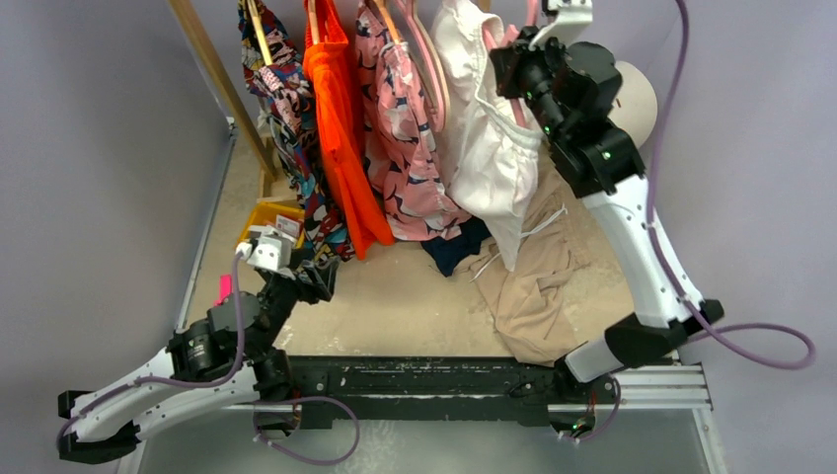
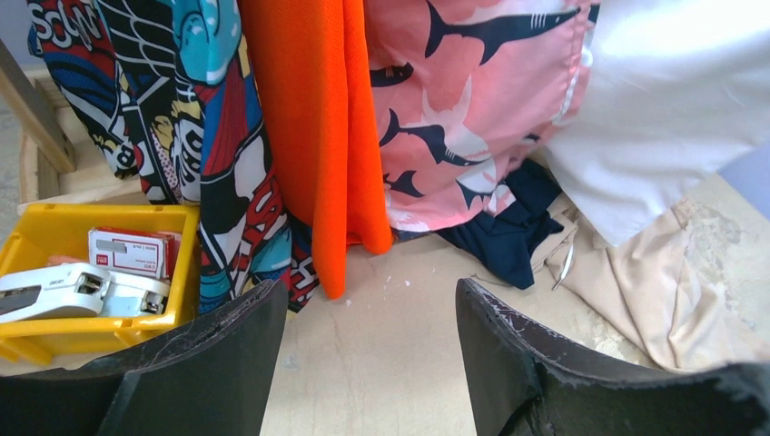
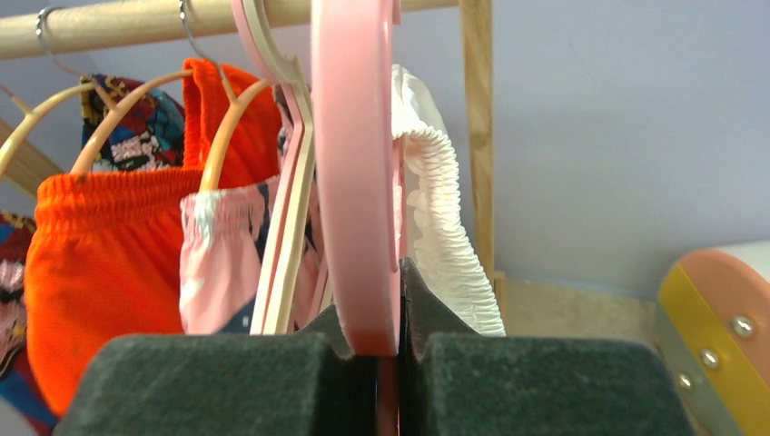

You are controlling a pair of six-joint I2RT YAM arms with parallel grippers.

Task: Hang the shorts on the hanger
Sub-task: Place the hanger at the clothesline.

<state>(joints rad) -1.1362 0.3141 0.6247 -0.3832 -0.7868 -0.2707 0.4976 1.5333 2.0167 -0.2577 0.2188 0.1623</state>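
Shorts (image 1: 489, 148) hang rightmost among the garments, with the white elastic waistband gathered against the pink hanger (image 3: 354, 182); hanger top is cut off in the right wrist view, so can't tell if it sits on the wooden rail (image 3: 109, 23); right gripper (image 3: 386, 350) clamped on the hanger's thick loop; left gripper (image 2: 372, 354) low by yellow bin (image 2: 36, 245), jaws apart, holding nothing; tan garment (image 1: 533, 286) on the table, partly hidden behind the shorts.

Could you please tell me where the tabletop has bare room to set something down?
The clearest patch is the bare tabletop in front of the left gripper, bordered by the hanging orange shorts, the navy garment and the tan garment. The right side is crowded: the tan garment covers it beneath the white shorts.
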